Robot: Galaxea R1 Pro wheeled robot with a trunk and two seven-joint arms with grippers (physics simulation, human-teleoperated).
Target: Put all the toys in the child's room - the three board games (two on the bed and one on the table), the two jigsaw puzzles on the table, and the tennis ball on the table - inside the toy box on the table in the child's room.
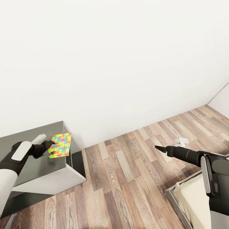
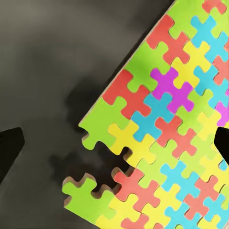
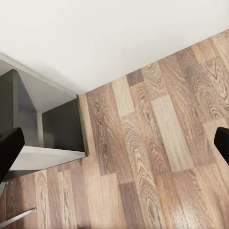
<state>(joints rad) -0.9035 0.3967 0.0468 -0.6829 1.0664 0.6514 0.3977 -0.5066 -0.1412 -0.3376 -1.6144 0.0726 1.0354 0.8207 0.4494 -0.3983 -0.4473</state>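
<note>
Where the jigsaw puzzle (image 1: 59,145) lies flat at the table (image 1: 38,171) corner, the left gripper (image 1: 51,149) straddles its edge, jaws apart (nothing held); a shallow pinch could drop it; right gripper (image 1: 158,147) hangs over the floor (image 1: 127,178), fingers spread.

My left arm: reaches forward at near left, left gripper (image 1: 51,149) with jaws spread wide. My right arm: extended forward at near right, right gripper (image 1: 158,147), jaws spread apart.
</note>
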